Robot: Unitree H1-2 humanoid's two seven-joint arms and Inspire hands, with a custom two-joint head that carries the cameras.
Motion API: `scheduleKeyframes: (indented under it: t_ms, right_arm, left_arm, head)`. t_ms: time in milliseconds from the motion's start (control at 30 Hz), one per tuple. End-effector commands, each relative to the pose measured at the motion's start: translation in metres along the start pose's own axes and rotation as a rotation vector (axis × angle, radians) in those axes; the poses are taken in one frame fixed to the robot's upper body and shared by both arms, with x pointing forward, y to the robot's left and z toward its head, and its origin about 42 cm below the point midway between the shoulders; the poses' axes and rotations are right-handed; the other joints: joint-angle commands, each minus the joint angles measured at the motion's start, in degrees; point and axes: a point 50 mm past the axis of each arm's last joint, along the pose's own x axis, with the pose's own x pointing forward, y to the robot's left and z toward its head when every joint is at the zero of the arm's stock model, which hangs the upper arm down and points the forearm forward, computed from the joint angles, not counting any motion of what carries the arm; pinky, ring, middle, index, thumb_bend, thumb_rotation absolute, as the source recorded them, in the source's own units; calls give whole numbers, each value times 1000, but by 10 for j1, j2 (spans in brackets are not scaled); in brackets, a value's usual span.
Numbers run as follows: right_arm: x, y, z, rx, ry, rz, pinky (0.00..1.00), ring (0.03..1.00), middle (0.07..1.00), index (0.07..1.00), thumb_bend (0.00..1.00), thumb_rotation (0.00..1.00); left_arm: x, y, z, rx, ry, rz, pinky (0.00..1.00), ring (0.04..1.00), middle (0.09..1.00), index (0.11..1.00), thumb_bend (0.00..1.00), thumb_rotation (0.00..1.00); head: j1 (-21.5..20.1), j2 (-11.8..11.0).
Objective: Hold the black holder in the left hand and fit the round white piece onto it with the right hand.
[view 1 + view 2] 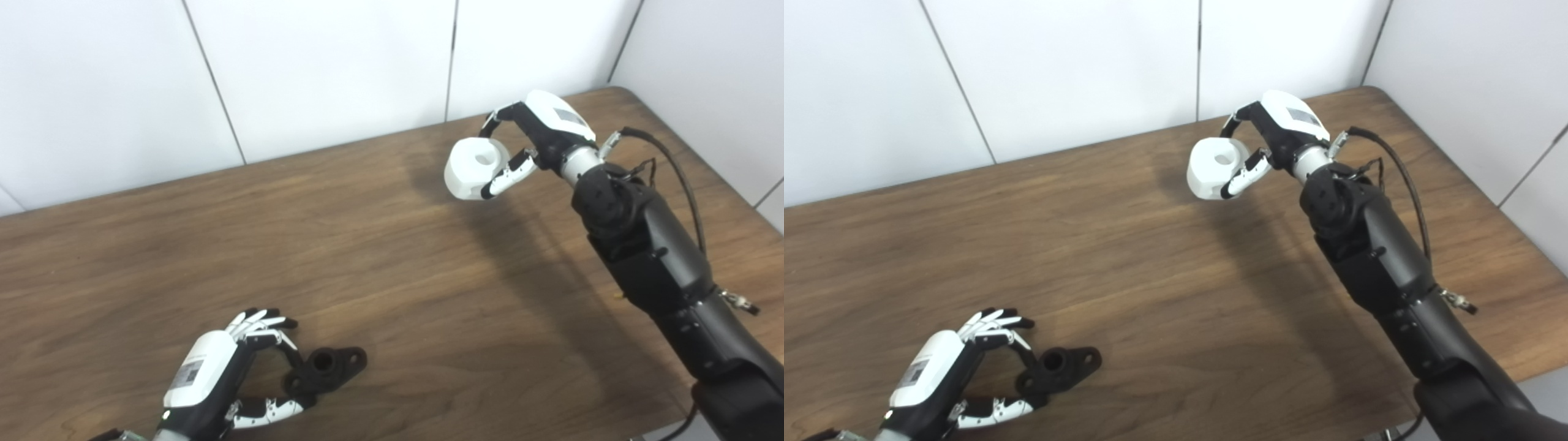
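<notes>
The black holder [324, 369] lies flat on the wooden table [392, 257] near the front left; it also shows in the right eye view [1058, 368]. My left hand [229, 373] is at its left end, with a finger and the thumb closed on that end and the other fingers spread above. My right hand [533, 138] is shut on the round white piece [474, 167], which has a hole in its top. It holds the piece in the air over the far right of the table, well apart from the holder.
White wall panels [337, 67] stand close behind the table's far edge and along its right side. The black right arm [661, 263] stretches over the table's right part, with a cable looping beside it.
</notes>
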Motion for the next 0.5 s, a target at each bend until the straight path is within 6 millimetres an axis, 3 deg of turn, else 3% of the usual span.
scheduleKeyframes:
  t_ms: [0,133,467]
  right_arm:
    - [-6,-24,17,-41,-61,-41,864,908,812,485,525,138]
    - [-19,-26,38,-63,-132,-4,865,914,810,484,525,137]
    - [-56,-22,66,-73,-240,105,871,935,830,484,525,137]
  left_arm:
    - [-2,-12,-1,-9,34,-68,932,891,803,485,523,56]
    - [1,-12,3,-4,39,-68,930,892,805,485,523,56]
    - [12,-20,18,-5,47,-70,935,901,812,485,524,57]
  head:
    - [5,2]
    - [25,9]
    - [83,24]
